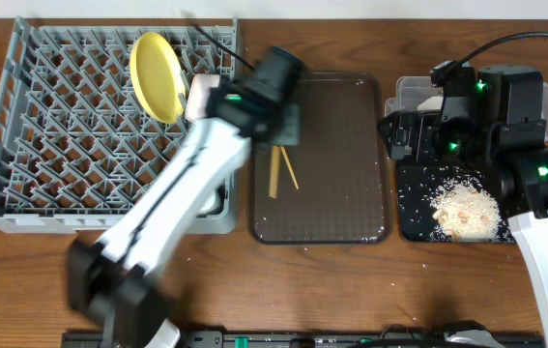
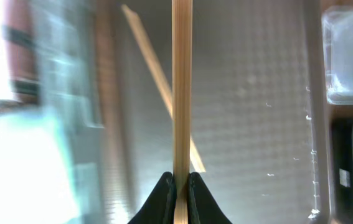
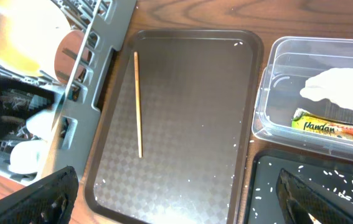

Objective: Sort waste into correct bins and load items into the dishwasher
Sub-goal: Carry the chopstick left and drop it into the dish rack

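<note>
The left gripper (image 2: 180, 182) has its two black fingers pinched shut on one chopstick (image 2: 182, 87). It's a thin, pale wooden stick with squared edges, pointing straight out from the wrist over the dark brown tray (image 1: 336, 193). The second chopstick (image 2: 154, 68) lies flat on that tray at a slant and passes behind the held one in the wrist view. From above, the pair makes a skinny V just below the gripper, near the tray's left edge. I honestly can't tell if the far tip of the held stick is touching the tray or floating above it, and its near end is buried between the fingers.

The right gripper (image 3: 176, 180) is spread wide with nothing between its fingers.

The yellow plate (image 1: 160, 77) stands on edge at the back of the grey dish rack (image 1: 71, 145). The clear tub (image 3: 266, 93) holds the crumpled white napkin (image 3: 344, 87) and the green-and-yellow snack wrapper (image 3: 325, 124). Just in front of it, the black tray (image 1: 411, 227) has a heap of rice scraps (image 1: 465, 208) with loose grains scattered around it.

Hard to see:
- The left half of the left wrist view is pure motion smear.
- From overhead, the left arm covers part of the rack's front edge.
- The right arm hides most of the tub.
- There are some white rounded shapes low in the rack that I can't identify.
</note>
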`<action>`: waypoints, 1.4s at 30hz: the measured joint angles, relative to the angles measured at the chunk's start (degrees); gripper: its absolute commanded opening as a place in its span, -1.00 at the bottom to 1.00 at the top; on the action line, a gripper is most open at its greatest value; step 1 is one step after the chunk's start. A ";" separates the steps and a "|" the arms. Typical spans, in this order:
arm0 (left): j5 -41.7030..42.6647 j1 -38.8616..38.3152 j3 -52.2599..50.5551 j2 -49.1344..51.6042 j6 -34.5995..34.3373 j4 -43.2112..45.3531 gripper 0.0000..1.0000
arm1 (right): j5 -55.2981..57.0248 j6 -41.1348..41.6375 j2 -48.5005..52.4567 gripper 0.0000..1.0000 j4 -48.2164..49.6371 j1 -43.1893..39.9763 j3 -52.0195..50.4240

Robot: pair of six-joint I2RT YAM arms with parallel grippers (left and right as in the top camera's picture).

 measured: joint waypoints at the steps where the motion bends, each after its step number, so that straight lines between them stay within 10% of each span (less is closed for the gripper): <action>1: -1.62 1.27 0.11 -1.84 1.55 -1.18 -0.86 | 0.00 0.00 0.00 0.99 0.00 0.00 0.00; 19: -14.69 19.19 -3.67 1.77 16.72 -4.17 -0.85 | 0.00 0.00 0.00 0.98 0.00 0.00 0.00; 25: -15.34 20.61 -3.72 6.19 18.38 -3.85 0.01 | 0.00 0.00 0.00 0.98 0.00 0.00 0.00; 42: -4.02 19.76 -1.55 0.15 11.47 -2.64 0.22 | 0.00 0.00 0.00 0.98 0.00 0.00 0.00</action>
